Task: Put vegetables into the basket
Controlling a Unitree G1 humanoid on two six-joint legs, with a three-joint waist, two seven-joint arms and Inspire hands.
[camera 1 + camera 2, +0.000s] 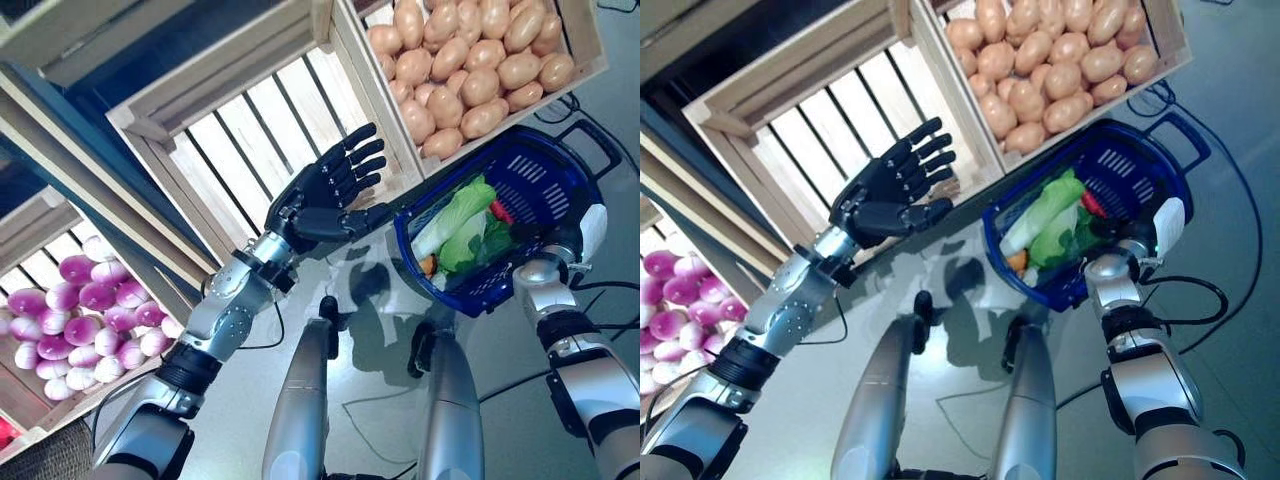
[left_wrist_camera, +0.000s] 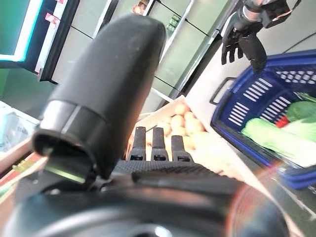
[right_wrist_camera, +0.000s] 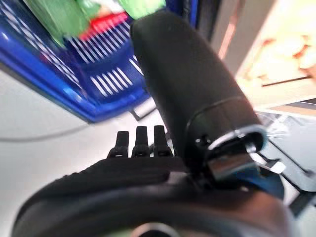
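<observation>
The blue plastic basket [image 1: 545,180] stands on the floor below the wooden stand. In it lie pale green leafy vegetables [image 1: 455,215], a red vegetable [image 1: 501,211] and something orange [image 1: 428,265]. My left hand [image 1: 330,195] is open and empty, fingers straight, raised in front of an empty slatted crate [image 1: 255,130], just left of the basket's rim. My right hand [image 1: 572,240] is open beside the basket's near rim, its back covered in white. The basket also shows in the left wrist view [image 2: 256,94] and the right wrist view [image 3: 74,84].
A crate of potatoes [image 1: 470,60] stands just behind the basket. A crate of purple-and-white round vegetables [image 1: 85,315] stands at the lower left. The basket's black handle [image 1: 590,135] lies folded toward the right. Grey floor spreads below the stand.
</observation>
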